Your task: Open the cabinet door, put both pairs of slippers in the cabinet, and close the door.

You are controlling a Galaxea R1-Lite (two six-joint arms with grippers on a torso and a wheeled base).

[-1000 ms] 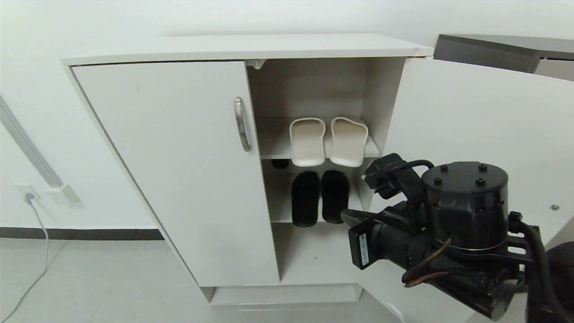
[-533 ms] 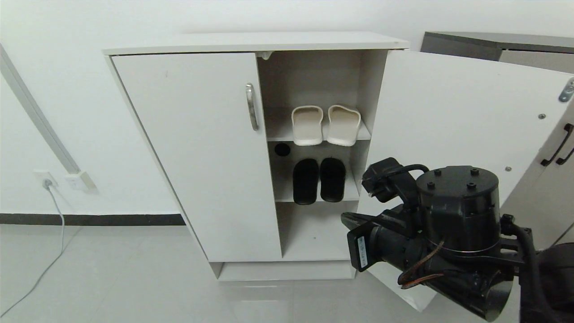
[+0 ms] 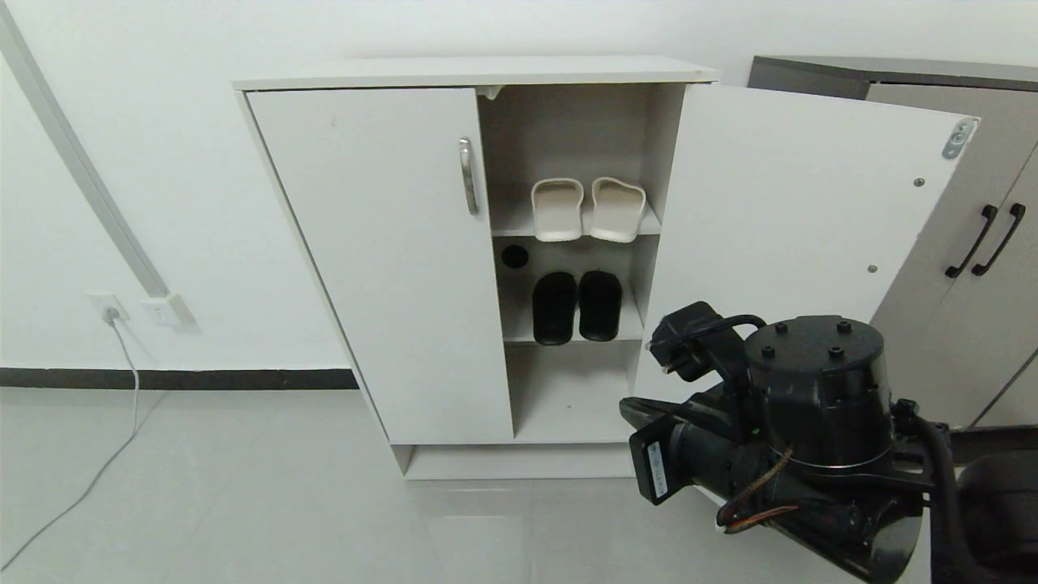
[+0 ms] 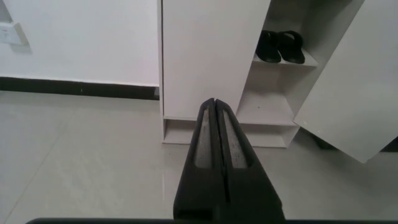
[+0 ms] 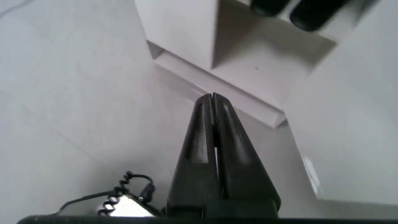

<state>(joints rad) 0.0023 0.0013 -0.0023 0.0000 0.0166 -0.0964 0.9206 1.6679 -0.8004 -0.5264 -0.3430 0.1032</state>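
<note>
white two-door cabinet [image 3: 381, 243] on glossy grey floor tiles [image 3: 243, 503], right door [image 3: 778, 203] open; cream slippers [image 3: 588, 209] on upper shelf [image 3: 511, 221], black slippers [image 3: 577, 307] on shelf below [image 3: 519, 324]. left hand [image 4: 213, 104], right hand [image 5: 213, 99] both closed, empty.

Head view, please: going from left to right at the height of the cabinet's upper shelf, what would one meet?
Closed left door → its metal handle → white slippers → open right door → grey cabinet's black handles.
</note>
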